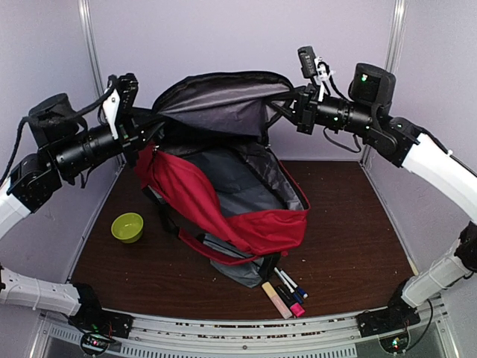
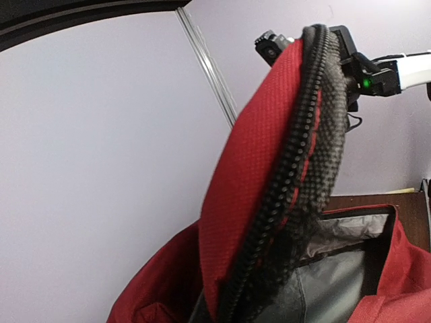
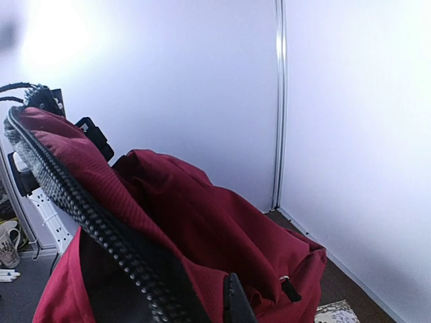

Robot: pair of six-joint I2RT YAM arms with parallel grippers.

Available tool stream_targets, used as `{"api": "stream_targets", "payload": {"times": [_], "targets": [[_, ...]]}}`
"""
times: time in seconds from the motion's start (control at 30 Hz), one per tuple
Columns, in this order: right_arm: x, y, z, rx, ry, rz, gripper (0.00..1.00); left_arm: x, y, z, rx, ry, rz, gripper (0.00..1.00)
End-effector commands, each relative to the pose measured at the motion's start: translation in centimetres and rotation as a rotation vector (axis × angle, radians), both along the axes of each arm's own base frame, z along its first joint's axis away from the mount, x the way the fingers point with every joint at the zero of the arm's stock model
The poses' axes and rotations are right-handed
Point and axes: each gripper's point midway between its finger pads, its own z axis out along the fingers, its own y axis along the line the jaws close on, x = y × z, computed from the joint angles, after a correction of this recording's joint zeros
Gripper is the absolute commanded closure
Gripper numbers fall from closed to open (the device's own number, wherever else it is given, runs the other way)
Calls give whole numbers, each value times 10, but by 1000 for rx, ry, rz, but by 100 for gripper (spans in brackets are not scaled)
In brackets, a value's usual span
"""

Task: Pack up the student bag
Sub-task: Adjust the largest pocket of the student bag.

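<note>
On the brown table [image 1: 350, 224], top view: the student bag [image 1: 253, 224] sits mid-table, red, unzipped wide, grey lining showing. Its lid flap [image 1: 223, 101] is lifted off the body and stretched between my two arms. The left gripper [image 1: 153, 119] is pinched together on the flap's left rim, and the right gripper [image 1: 283, 104] is pinched together on the right rim. A green bowl [image 1: 127, 227] sits to the left of the bag, apart from it. A few markers [image 1: 287, 292] lie just in front of the bag near the table's near edge. Something grey [image 1: 242, 272] pokes out under the bag's front; I can't tell what it is.

Left wrist view: the bag's red flap [image 2: 249, 175] fills the middle, with the black zipper [image 2: 296, 134] running along its edge from top to bottom. The grey lining [image 2: 337, 269] is below. The right arm [image 2: 377, 74] shows behind the flap's top with a green light on. My own fingers aren't visible here, so this view alone doesn't show the grip.

Right wrist view: red bag fabric [image 3: 202, 222] is piled up across the frame. The zipper edge [image 3: 87, 215] runs diagonally down toward the camera. The fingertips show at the bottom against the cloth and the pale wall is behind.
</note>
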Motion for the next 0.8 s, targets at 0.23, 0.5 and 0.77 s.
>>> {"api": "stream_targets", "payload": {"times": [0.23,0.5,0.77], "targets": [[14,82,-44,-46,79,198,100,-27,12,-96,28,238,40,99],[23,104,-93,-128,185,211,100,-27,-2,-114,15,318,41,9],[26,109,-102,-151,219,107,100,-4,-27,-106,67,324,111,2]]}}
